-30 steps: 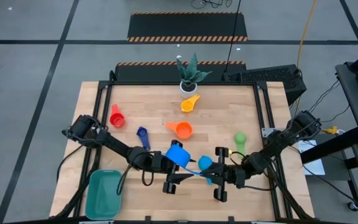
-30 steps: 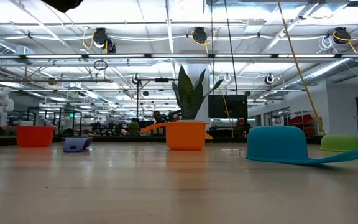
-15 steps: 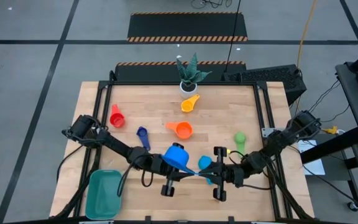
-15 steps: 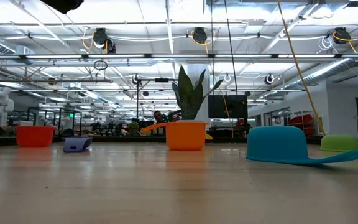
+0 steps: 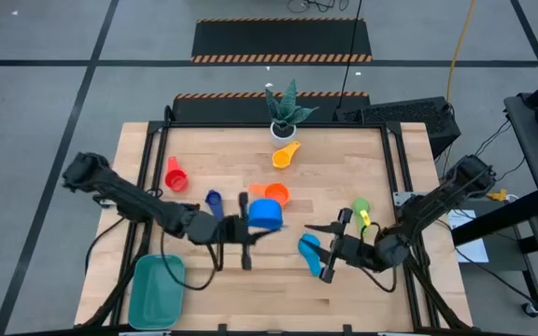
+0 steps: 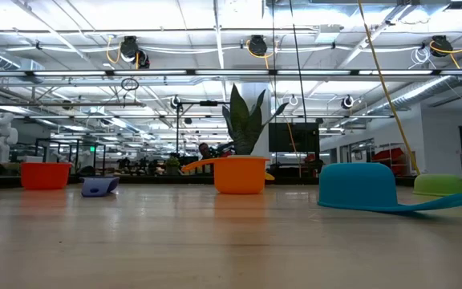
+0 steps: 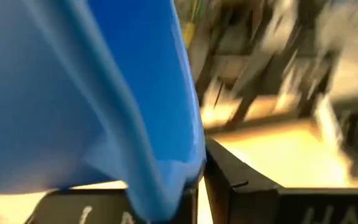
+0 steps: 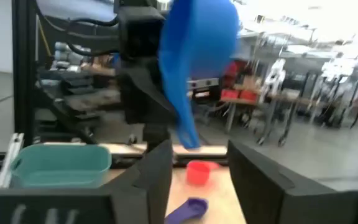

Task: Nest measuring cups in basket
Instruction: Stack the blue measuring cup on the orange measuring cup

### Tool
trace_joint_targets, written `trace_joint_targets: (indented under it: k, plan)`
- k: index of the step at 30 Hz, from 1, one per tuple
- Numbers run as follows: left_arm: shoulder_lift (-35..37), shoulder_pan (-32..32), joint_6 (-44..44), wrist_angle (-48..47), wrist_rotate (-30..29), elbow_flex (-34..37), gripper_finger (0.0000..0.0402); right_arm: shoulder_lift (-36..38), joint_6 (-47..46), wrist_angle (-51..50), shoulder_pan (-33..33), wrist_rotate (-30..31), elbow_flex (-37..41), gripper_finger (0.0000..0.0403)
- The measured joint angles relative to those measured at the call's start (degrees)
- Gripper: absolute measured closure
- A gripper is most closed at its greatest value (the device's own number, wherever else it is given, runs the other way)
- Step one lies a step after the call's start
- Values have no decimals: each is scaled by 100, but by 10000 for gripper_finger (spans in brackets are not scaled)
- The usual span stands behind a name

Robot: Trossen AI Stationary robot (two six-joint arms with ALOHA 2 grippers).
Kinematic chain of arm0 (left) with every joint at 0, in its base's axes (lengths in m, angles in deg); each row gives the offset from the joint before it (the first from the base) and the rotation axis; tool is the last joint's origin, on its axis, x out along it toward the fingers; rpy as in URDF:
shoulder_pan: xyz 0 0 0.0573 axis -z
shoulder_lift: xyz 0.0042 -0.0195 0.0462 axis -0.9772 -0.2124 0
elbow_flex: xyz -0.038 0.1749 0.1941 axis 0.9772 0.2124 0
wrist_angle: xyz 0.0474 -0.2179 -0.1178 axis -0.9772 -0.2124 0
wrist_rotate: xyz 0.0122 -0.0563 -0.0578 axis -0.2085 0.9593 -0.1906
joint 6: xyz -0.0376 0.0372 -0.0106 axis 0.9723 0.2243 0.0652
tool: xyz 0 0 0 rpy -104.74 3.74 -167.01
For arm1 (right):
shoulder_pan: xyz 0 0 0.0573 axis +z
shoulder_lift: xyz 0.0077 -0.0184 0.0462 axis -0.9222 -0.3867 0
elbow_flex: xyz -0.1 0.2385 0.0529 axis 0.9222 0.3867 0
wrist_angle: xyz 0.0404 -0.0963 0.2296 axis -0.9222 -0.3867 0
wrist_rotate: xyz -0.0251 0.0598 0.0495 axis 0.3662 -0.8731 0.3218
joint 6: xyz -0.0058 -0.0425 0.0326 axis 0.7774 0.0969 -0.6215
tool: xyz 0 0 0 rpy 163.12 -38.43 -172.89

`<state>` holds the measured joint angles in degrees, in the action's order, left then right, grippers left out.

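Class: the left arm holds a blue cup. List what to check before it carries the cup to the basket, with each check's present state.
1. Left gripper shut on blue cup: ok.
2. Cup lifted off the table: ok.
3. Right gripper open, holding nothing: ok.
4. Basket free of cups: ok.
5. Right gripper out of the path to the basket: ok.
6. Grip firm enough: cannot tell.

Seven measuring cups counted: one red point(image 5: 175, 175), one navy point(image 5: 214, 199), two orange point(image 5: 286, 154) point(image 5: 276, 193), one green point(image 5: 361, 207), one light blue point(image 5: 309, 250), one bright blue point(image 5: 266, 214). One basket point(image 5: 155, 290). One potted plant point(image 5: 284, 110). One table point(image 5: 344, 159). Two pincers: left point(image 5: 245, 233), right point(image 5: 336, 245).
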<state>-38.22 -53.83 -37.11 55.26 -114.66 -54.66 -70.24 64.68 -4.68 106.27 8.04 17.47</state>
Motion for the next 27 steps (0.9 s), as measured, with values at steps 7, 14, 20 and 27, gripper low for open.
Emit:
trace_joint_targets:
  k: [7, 14, 20, 27]
  plan:
    - [88, -223, 1182, -2189, 209, 4, 395, -277, -885, -1835, -225, -26, -827, 206]
    - [-495, -341, 1149, -2550, 1280, 7, 396, -588, -846, -1904, -366, -81, -1160, 189]
    - [-732, -331, 1207, -2507, 1412, 7, 396, -584, -1490, -2057, -706, -1081, -1164, 178]
    - [-976, -232, 1455, -2549, 1563, 7, 392, -588, -2212, -2733, -1310, -2158, -1162, 176]
